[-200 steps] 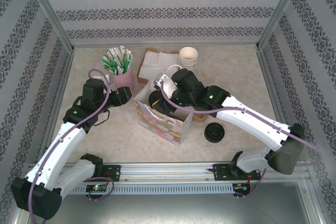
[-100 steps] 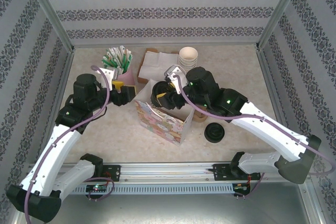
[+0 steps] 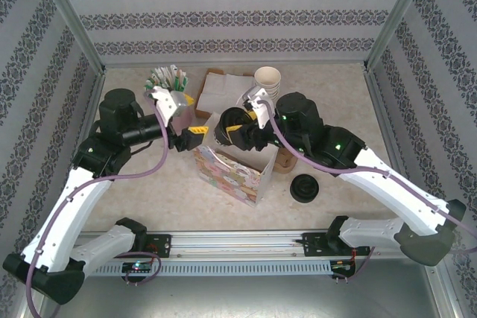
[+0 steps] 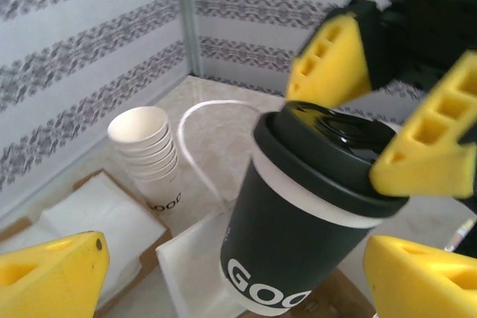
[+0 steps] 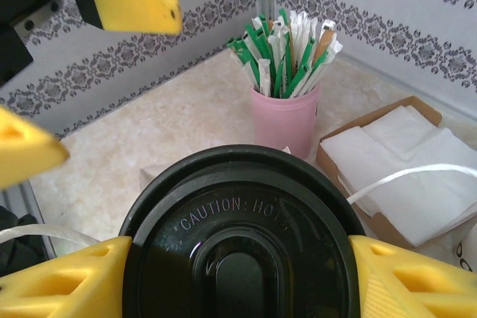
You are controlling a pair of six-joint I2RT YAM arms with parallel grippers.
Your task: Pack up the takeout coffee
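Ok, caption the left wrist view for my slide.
Right gripper holds the takeout coffee by its lid, facing the open left gripper; stacked white cups behind.

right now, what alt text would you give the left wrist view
A dark takeout coffee cup with a black lid is gripped at the lid by the yellow fingers of the right gripper. The left gripper stands open in the foreground; a stack of white paper cups and napkins sit at left.
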